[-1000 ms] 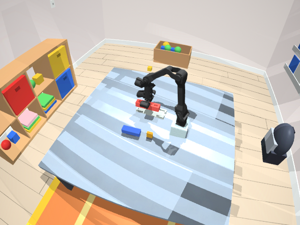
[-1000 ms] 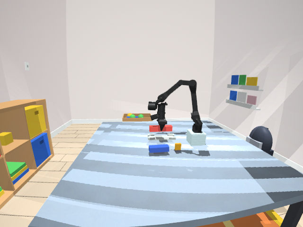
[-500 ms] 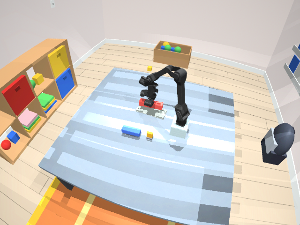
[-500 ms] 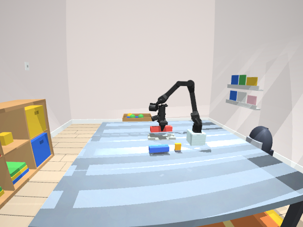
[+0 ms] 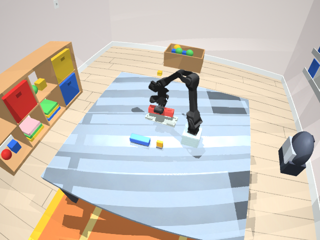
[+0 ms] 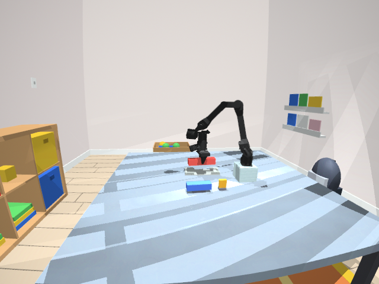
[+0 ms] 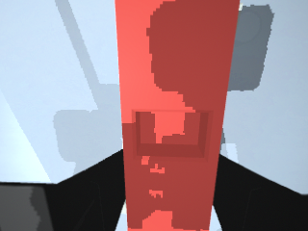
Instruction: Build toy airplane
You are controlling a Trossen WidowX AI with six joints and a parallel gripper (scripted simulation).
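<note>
The red fuselage (image 5: 169,112) (image 6: 192,161) (image 7: 135,72) is gripped across its sides and held level in the air. My gripper (image 5: 158,110) (image 6: 203,160) (image 7: 166,151) points down, shut on it. A rectangular socket shows in its top in the wrist view. The pale jig cradle (image 5: 150,118) (image 6: 214,172) lies on the table below it, roughly parallel, with a gap visible between them in the exterior view. The cradle is mostly hidden in the wrist view. The blue wing (image 5: 139,139) (image 6: 198,186) and the small yellow tail fin (image 5: 159,143) (image 6: 222,183) lie on the table.
The arm's pale base block (image 5: 190,139) (image 6: 245,172) stands right of the cradle. The wing and fin lie on the cradle's camera side, the fin between the wing and the base block. A toy box (image 5: 182,60) and a shelf stand off the table.
</note>
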